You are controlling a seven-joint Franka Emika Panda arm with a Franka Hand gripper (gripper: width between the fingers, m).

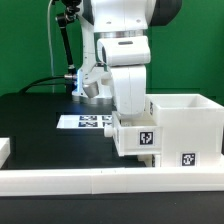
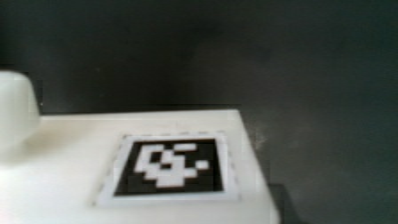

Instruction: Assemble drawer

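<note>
- Exterior view: the drawer's box shell stands at about 4 o'clock in the frame, open at the top, with a square tag on its near face low down.
- A smaller tray sits against the shell's side toward the exterior view's left, showing a tag on its front.
- The robot arm comes down from 12 o'clock and ends right above that tray; its bulk covers the tray's top and the gripper itself, so I cannot tell whether the fingers are spread or pinching anything.
- The marker board lies flat on the black table at about 9 o'clock from the tray, partly hidden behind the tray.
- A long low white border wall runs across the front at 6 o'clock, cutting off the base of the shell.
- A dark stand with cables rises at 11 o'clock before the green backdrop.
- Wrist view: blurred; a white flat surface of the drawer part fills the frame from 6 to 9 o'clock, bearing a black-and-white tag.
- A rounded white shape at 9 o'clock is cut off; what it is I cannot make out.
</note>
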